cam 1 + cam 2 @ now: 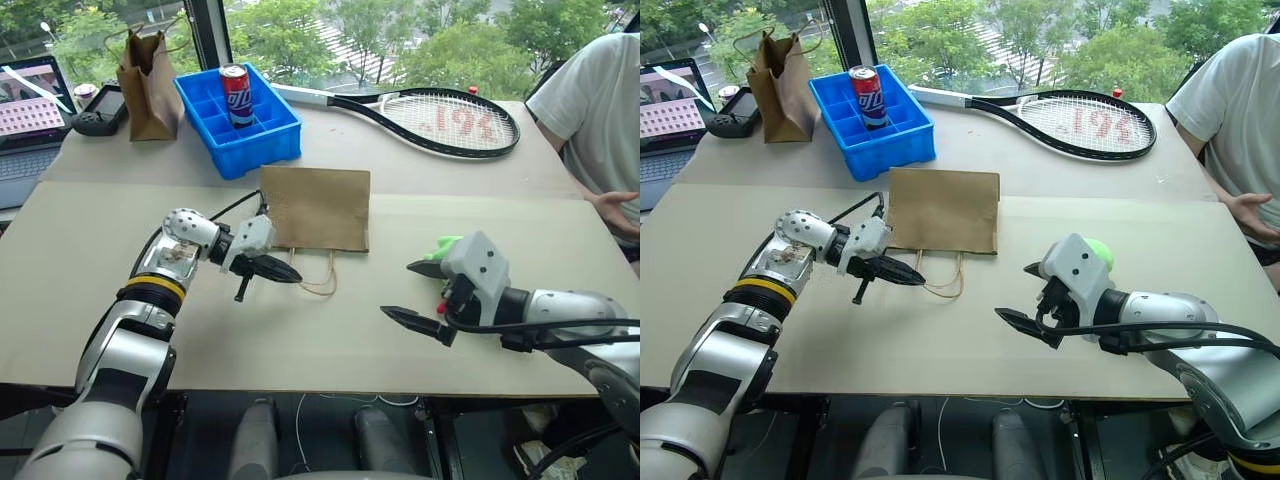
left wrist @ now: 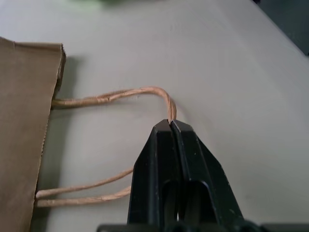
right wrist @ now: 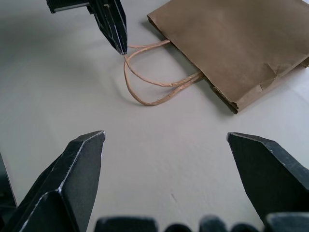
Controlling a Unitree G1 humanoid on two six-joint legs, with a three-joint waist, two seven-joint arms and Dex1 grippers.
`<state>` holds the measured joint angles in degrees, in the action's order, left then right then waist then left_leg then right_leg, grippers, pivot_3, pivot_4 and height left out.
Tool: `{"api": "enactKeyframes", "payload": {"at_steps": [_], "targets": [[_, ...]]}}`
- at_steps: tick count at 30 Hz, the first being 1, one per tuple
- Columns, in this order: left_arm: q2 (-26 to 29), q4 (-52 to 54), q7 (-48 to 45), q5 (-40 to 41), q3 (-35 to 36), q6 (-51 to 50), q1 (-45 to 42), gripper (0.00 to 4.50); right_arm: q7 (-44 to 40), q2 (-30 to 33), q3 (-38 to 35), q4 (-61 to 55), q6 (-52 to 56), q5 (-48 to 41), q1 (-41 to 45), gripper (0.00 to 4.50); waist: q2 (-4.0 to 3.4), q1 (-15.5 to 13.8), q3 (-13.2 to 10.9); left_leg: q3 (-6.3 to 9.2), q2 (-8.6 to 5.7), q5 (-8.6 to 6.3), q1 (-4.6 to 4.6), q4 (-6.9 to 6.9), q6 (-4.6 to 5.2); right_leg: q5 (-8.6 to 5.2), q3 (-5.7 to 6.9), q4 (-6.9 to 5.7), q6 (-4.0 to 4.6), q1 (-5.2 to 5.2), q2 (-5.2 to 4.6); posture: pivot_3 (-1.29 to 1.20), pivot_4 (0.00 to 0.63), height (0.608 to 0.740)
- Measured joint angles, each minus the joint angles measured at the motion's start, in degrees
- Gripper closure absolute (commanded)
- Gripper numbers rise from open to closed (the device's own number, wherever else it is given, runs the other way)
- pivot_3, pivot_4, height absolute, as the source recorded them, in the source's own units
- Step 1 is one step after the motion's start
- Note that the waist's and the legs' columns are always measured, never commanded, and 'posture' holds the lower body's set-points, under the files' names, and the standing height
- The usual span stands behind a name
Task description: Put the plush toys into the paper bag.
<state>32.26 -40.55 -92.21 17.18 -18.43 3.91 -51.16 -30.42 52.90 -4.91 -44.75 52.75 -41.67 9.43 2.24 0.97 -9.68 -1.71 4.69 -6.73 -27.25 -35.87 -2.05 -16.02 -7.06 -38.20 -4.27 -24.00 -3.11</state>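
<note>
the paper bag (image 1: 315, 208) lay flat on the surface (image 1: 90, 280), its mouth toward the robot and its twine handles (image 2: 111, 96) trailing out across the boards; nothing could be seen inside it. the left end effector (image 2: 172, 126) had its black fingers pressed together on one handle loop, pinching the twine at the tips. the right end effector (image 1: 410, 290) hovered spread wide and held nothing, well apart from the bag. just behind it sat the light-green plush ball (image 1: 1099, 251), out on the bare surface. farther back, a blue compartment tray (image 1: 262, 140) carried an upright red soda can (image 1: 236, 95) in one of its cells. beside the tray stood a narrower, darker paper bag (image 1: 148, 88), contents hidden.
</note>
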Motion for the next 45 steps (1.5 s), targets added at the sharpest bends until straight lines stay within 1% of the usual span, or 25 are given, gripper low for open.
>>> {"api": "enactKeyframes", "payload": {"at_steps": [1, 4, 10, 11, 13, 15, 17, 18, 19, 21, 22, 23, 25, 27, 29, 31, 35, 37, 38, 39, 43, 44, 45], "targets": [[0.6, 3.6, 0.0, 2.6, 0.0, -4.9, 0.0, 4.44, 0.0, 0.0, -0.1, -0.3, 0.0, 0.0, -0.6, 0.0, 0.0, 0.0, 0.0, 0.0, 0.0, 0.0, 0.0, 0.0, 0.0, 0.0, 0.0, 0.0, 0.0, 0.0, 0.0, 0.0, 0.15, 0.74], [1.9, 11.6, 0.0, 7.2, 0.3, -14.5, -0.1, 4.44, -0.1, -0.4, 0.1, -1.1, 0.0, 0.0, -1.8, 0.0, -0.01, 0.1, 0.0, 0.02, 0.0, 0.0, 0.01, -0.02, 0.0, 0.0, 0.01, -0.01, 0.0, 0.03, 0.0, 0.0, 0.15, 0.74], [3.9, 26.5, 0.5, 12.3, 1.5, -32.1, 0.0, 4.44, 0.7, -2.8, 2.4, -2.9, 0.2, -0.1, -4.3, 0.0, -0.02, 0.1, 0.0, 0.04, 0.0, 0.0, 0.02, -0.04, 0.0, 0.0, 0.02, -0.04, 0.0, 0.02, 0.01, 0.0, 0.15, 0.74], [4.4, 28.4, 0.6, 12.5, 1.6, -33.6, 0.0, 4.44, 1.0, -3.0, 2.7, -3.2, 0.2, 0.0, -4.5, 0.0, -0.02, 0.2, 0.0, 0.04, 0.0, 0.0, 0.03, -0.03, 0.0, 0.0, 0.02, -0.05, 0.0, 0.02, 0.02, 0.0, 0.15, 0.74], [5.3, 29.9, 0.9, 11.3, 1.6, -32.7, 0.0, 4.44, 1.9, -3.5, 3.6, -3.4, 0.2, 0.7, -5.0, 0.0, -0.04, 0.2, 0.0, 0.05, 0.0, 0.0, 0.08, -0.03, 0.0, 0.0, 0.03, -0.05, 0.0, 0.04, 0.02, 0.0, 0.15, 0.74], [6.3, 27.5, 1.7, 5.5, 1.1, -25.0, 0.1, 4.44, 2.6, -4.3, 4.3, -3.4, 0.2, 1.3, -5.2, 0.0, -0.09, 0.3, 0.1, 0.05, -0.01, 0.03, 0.09, -0.03, 0.03, 0.0, 0.01, -0.05, 0.01, 0.04, 0.03, 0.0, 0.15, 0.74], [6.0, 20.4, 3.0, 0.3, 0.7, -17.3, 0.0, 3.92, 3.2, -4.7, 4.4, -3.4, 0.2, 2.3, -5.2, 0.0, -0.11, 0.1, 0.1, 0.04, -0.01, 0.04, 0.1, -0.05, 0.06, 0.01, 0.03, -0.04, 0.02, 0.06, 0.02, 0.0, 0.15, 0.74], [5.5, 18.0, 3.5, -0.7, 0.8, -15.6, 0.0, 3.58, 3.4, -4.8, 4.4, -3.4, 0.2, 2.5, -5.2, 0.0, -0.11, 0.0, 0.1, 0.04, -0.01, 0.04, 0.08, -0.07, 0.06, 0.01, 0.03, -0.04, 0.02, 0.05, 0.02, 0.0, 0.15, 0.74], [4.8, 16.2, 3.7, -1.4, 0.8, -14.2, 0.0, 3.39, 3.5, -5.0, 4.5, -3.4, 0.2, 2.8, -5.2, 0.0, -0.11, -0.1, 0.1, 0.04, -0.02, 0.04, 0.05, -0.08, 0.06, 0.01, 0.02, -0.02, 0.02, 0.04, 0.02, 0.0, 0.15, 0.74], [3.3, 11.9, 3.6, -2.2, 1.1, -11.2, -0.4, 2.52, 3.5, -5.3, 4.7, -3.3, 0.1, 3.4, -4.7, 0.0, -0.11, -0.3, 0.1, 0.04, -0.03, 0.04, -0.02, -0.1, 0.06, 0.01, 0.03, 0.0, 0.01, 0.04, 0.01, 0.0, 0.15, 0.74], [3.1, 9.9, 3.7, -3.2, 1.1, -9.0, -0.6, 2.26, 3.5, -5.3, 4.7, -3.3, 0.1, 3.6, -4.5, 0.0, -0.11, -0.3, 0.1, 0.04, -0.03, 0.04, -0.02, -0.1, 0.06, 0.01, 0.03, 0.01, 0.02, 0.03, 0.01, 0.0, 0.15, 0.74], [3.1, 6.8, 3.7, -5.0, 1.1, -4.5, -0.8, 1.81, 3.5, -5.4, 4.7, -3.3, 0.1, 3.9, -4.5, 0.0, -0.11, -0.3, 0.1, 0.04, -0.03, 0.04, -0.02, -0.08, 0.06, 0.01, 0.03, 0.02, 0.02, 0.03, 0.01, 0.0, 0.15, 0.74], [2.3, 1.7, 4.3, -7.9, 1.1, 3.5, -0.9, 1.16, 3.5, -5.4, 4.7, -3.1, 0.2, 4.3, -4.5, 0.0, -0.11, -0.3, 0.1, 0.04, -0.03, 0.04, -0.01, -0.06, 0.06, 0.01, 0.03, 0.01, 0.02, 0.02, 0.01, 0.0, 0.15, 0.74], [0.2, -2.7, 6.5, -10.1, 1.3, 12.0, -1.0, 0.48, 3.5, -5.5, 4.7, -3.0, 0.2, 4.4, -4.3, 0.0, -0.11, -0.3, 0.1, 0.04, -0.03, 0.04, -0.02, -0.07, 0.06, 0.02, 0.03, 0.02, 0.02, 0.03, 0.01, 0.0, 0.15, 0.74], [-1.0, -6.5, 6.4, -11.7, 1.2, 18.6, -1.2, 0.48, 3.4, -5.7, 4.6, -3.0, 0.2, 4.4, -3.7, 0.0, -0.11, -0.3, 0.1, 0.04, -0.03, 0.04, -0.03, -0.07, 0.06, 0.02, 0.03, 0.02, 0.02, 0.03, 0.01, 0.0, 0.15, 0.74], [-1.5, -9.6, 5.9, -12.6, 1.3, 21.9, -1.5, 0.48, 3.4, -5.7, 4.5, -3.0, 0.2, 4.4, -3.7, 0.0, -0.11, -0.2, 0.1, 0.04, -0.03, 0.04, -0.02, -0.06, 0.06, 0.02, 0.03, 0.01, 0.02, 0.02, 0.01, 0.0, 0.15, 0.74], [-3.7, -13.2, 5.0, -12.6, 2.1, 23.7, -2.4, 0.48, 3.4, -5.6, 4.4, -2.9, 0.2, 4.4, -3.6, 0.0, -0.11, -0.2, 0.1, 0.04, -0.04, 0.04, -0.03, -0.08, 0.06, 0.02, 0.03, 0.0, 0.01, 0.04, 0.01, 0.0, 0.15, 0.74], [-4.3, -14.2, 4.4, -12.5, 3.2, 23.6, -2.8, 1.0, 3.4, -5.6, 4.3, -2.9, 0.2, 4.5, -3.5, 0.0, -0.11, -0.2, 0.1, 0.04, -0.04, 0.04, -0.02, -0.07, 0.06, 0.03, 0.03, 0.0, 0.01, 0.04, 0.01, 0.0, 0.15, 0.74], [-4.6, -14.4, 3.6, -12.4, 3.8, 23.2, -2.9, 1.15, 3.4, -5.6, 4.2, -2.9, 0.2, 4.5, -3.6, 0.0, -0.11, -0.2, 0.1, 0.05, -0.03, 0.04, -0.02, -0.07, 0.06, 0.03, 0.03, -0.01, 0.0, 0.04, 0.01, 0.0, 0.15, 0.74], [-4.6, -14.4, 2.9, -12.3, 4.0, 22.8, -3.0, 1.5, 3.4, -5.6, 4.2, -2.9, 0.2, 4.5, -3.6, 0.0, -0.11, -0.2, 0.1, 0.05, -0.03, 0.04, -0.02, -0.07, 0.06, 0.03, 0.03, -0.01, 0.0, 0.04, 0.01, 0.0, 0.15, 0.74], [-4.5, -14.4, 0.4, -11.0, 4.5, 20.5, -3.2, 3.24, 3.4, -5.6, 4.2, -2.9, 0.2, 4.6, -3.6, 0.0, -0.11, 0.0, 0.1, 0.05, -0.03, 0.04, -0.01, -0.07, 0.06, 0.03, 0.03, -0.04, 0.0, 0.03, 0.01, 0.0, 0.15, 0.74], [-4.4, -14.4, 0.2, -10.7, 4.5, 20.3, -3.2, 3.48, 3.4, -5.6, 4.2, -2.9, 0.2, 4.6, -3.6, 0.0, -0.11, -0.1, 0.1, 0.05, -0.03, 0.04, -0.01, -0.07, 0.06, 0.03, 0.03, -0.04, 0.0, 0.04, 0.01, 0.0, 0.15, 0.74], [-4.3, -14.4, 0.2, -10.5, 4.4, 19.9, -3.2, 3.92, 3.4, -5.6, 4.2, -2.9, 0.2, 4.7, -3.5, 0.0, -0.11, -0.1, 0.1, 0.05, -0.03, 0.04, -0.01, -0.07, 0.06, 0.03, 0.03, -0.04, 0.0, 0.04, 0.01, 0.0, 0.15, 0.74]]}}
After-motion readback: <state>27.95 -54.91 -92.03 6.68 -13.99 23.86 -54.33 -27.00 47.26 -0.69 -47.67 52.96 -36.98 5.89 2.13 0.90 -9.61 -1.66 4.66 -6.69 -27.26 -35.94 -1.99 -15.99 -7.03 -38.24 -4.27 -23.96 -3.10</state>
